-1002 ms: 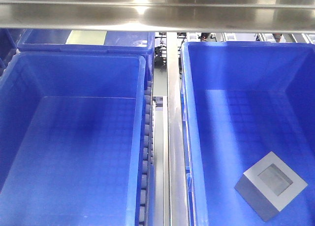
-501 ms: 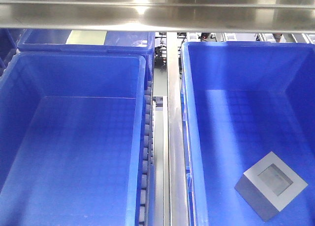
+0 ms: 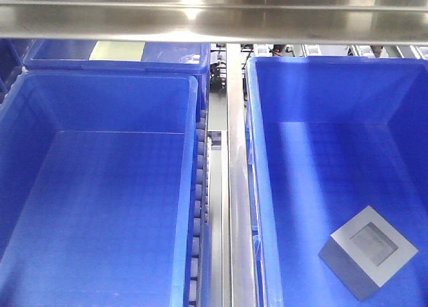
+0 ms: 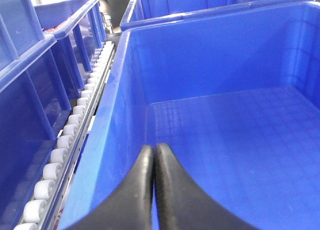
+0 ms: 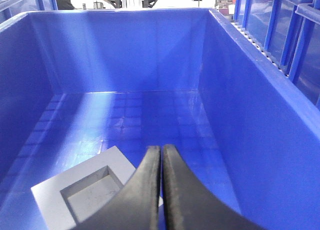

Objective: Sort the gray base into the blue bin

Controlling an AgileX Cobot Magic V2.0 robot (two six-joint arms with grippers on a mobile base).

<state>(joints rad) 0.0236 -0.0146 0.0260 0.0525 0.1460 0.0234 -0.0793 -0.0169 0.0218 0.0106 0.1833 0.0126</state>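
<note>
Although the light-gray cube-like block (image 3: 368, 252) lies on the grid-patterned floor of the right-hand bright-blue plastic crate (image 3: 253, 186), neither claw holds it, so the step in hand reads either as the start of a pick or as the aftermath of a drop; these views alone do not settle which. The twin blue crate (image 3: 189, 186) on the left shows nothing inside in either view of it.

The right gripper (image 5: 161, 149) is clenched, its black curved fingers pressed together with only a thin seam between them, grasping nothing. It points nearly level from the near side of the right crate, apart from the block. The left gripper (image 4: 153, 147) is likewise clenched on nothing, poised over the near wall of the left crate, beside a row of white conveyor rollers (image 4: 70, 135).

If the left crate is the target, the next move calls for the right claw to release, straddle two opposite side faces of the block, descend and close, then lift it clear of the crate's thick rim.

The block rests with its shallow square recess facing up and is turned diamond-wise to the crate walls. It stands toward the front, about midway between the side walls. Its recess floor looks slightly scuffed, though the wrist view is too soft to confirm.
</note>
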